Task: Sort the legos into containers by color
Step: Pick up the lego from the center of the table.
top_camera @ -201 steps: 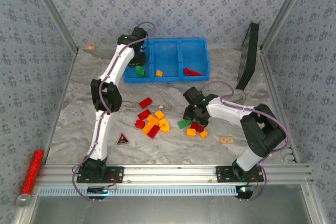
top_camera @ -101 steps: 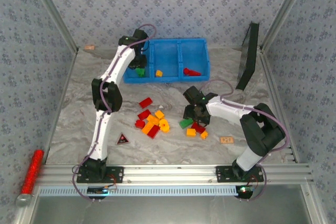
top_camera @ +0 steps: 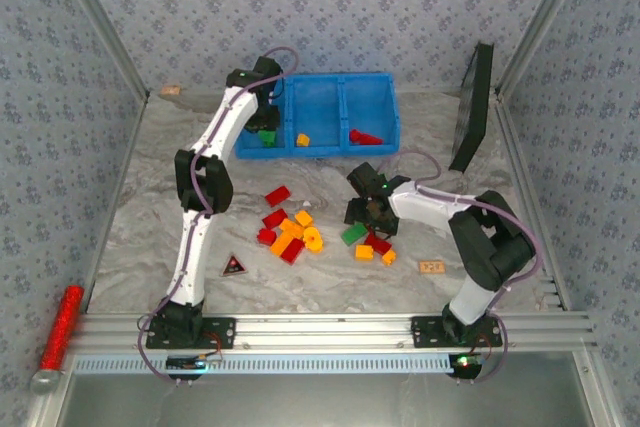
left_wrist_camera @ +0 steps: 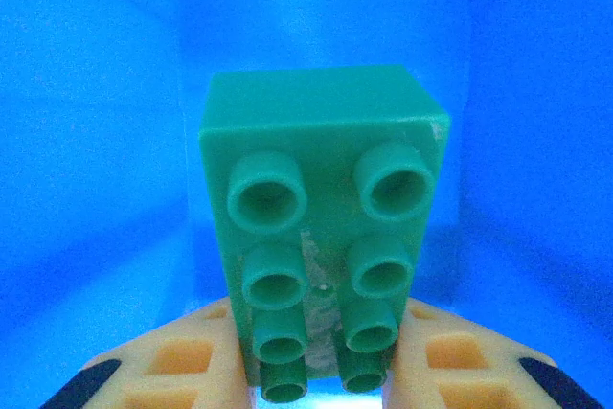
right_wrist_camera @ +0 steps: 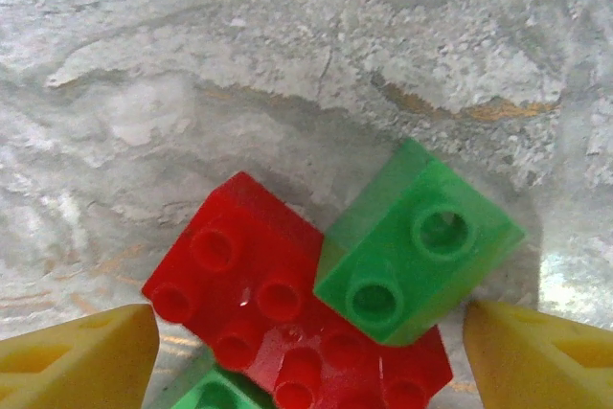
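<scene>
right gripper (right_wrist_camera: 306, 321) widened; left gripper (left_wrist_camera: 316, 337) holds lego (left_wrist_camera: 321, 170) lengthwise.

The legos (top_camera: 313, 239) are red, green and orange, the containers (top_camera: 340, 78) bright blue, the table (top_camera: 130, 217) marbled grey.

The right end effector (right_wrist_camera: 311, 350), fingers spread wide, flanks a green lego (right_wrist_camera: 417, 256) touching a red lego (right_wrist_camera: 268, 308).

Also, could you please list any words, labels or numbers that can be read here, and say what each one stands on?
No text here can be read for certain.
Small tan tag: dark marks, too small to read.
Dark triangular tag: a red mark, no legible words.
Green brick: no lettering legible on its studs.
</scene>
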{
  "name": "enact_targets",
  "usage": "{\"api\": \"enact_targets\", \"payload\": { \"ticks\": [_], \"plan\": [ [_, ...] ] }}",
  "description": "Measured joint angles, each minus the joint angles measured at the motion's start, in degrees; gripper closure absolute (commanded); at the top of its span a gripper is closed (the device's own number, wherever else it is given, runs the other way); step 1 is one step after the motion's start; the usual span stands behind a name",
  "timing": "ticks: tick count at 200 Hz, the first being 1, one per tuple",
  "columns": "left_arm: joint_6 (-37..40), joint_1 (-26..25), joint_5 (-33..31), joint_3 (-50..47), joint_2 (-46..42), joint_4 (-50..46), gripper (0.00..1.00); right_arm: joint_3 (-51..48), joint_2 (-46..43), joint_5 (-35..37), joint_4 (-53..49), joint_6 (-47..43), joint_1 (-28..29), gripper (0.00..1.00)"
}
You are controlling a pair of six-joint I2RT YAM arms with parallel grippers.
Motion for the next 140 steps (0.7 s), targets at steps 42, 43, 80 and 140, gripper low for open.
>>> {"api": "enact_targets", "payload": {
  "ticks": [42, 43, 80, 140],
  "plan": [
    [0.02, 0.0, 0.0, -1.77, 0.02, 0.42, 0.76, 1.44, 1.42, 0.37, -2.1, 0.61, -0.26, 0.3],
    [0.02, 0.02, 0.0, -1.77, 0.02, 0.42, 0.76, 1.49, 1.46, 0.46, -2.16, 0.7, -0.28, 0.31],
    [0.02, 0.37, 0.0, -2.84, 0.02, 0.55, 0.72, 2.27, 2.27, 1.51, -4.31, 0.39, -0.52, 0.48],
    [0.07, 0.74, 0.24, -3.34, 0.02, 0.52, 0.68, 3.23, 2.89, 3.04, -6.91, -1.55, -0.59, 0.66]
  ]
}}
